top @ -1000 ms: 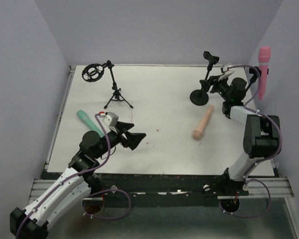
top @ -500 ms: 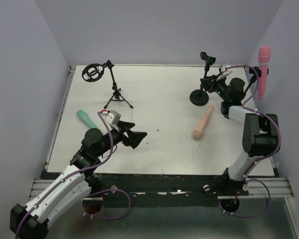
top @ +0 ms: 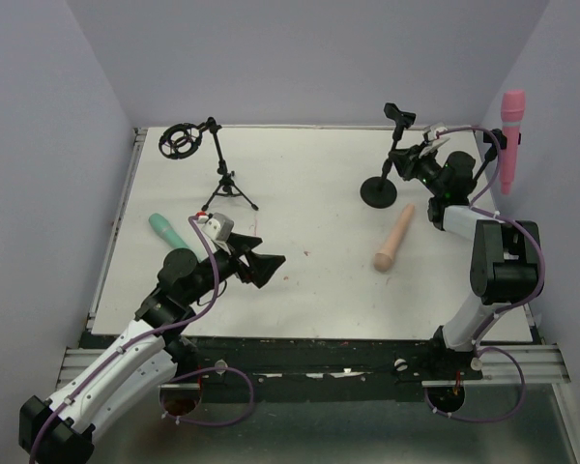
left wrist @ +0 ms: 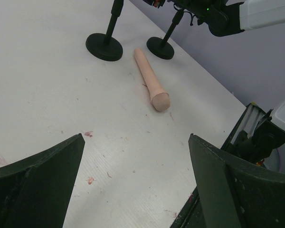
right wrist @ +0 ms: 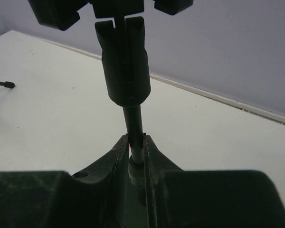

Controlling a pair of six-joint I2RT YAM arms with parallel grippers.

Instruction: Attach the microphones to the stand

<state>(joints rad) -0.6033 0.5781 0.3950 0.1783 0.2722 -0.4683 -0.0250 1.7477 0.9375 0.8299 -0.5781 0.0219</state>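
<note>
white table (top: 309, 280) bears three microphones (top: 393, 238) (top: 164, 228) (top: 511, 135) and three stands (top: 222, 179) (top: 391, 164) (left wrist: 160, 47).

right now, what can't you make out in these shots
Teal microphone: top view, its near end is hidden under the left arm; neither wrist view shows it.
Pink microphone: top view, what holds it up is too small to tell.
Round-base stand: right wrist view, its clip is cut off by the top edge; left wrist view, the top edge cuts its pole.
</note>
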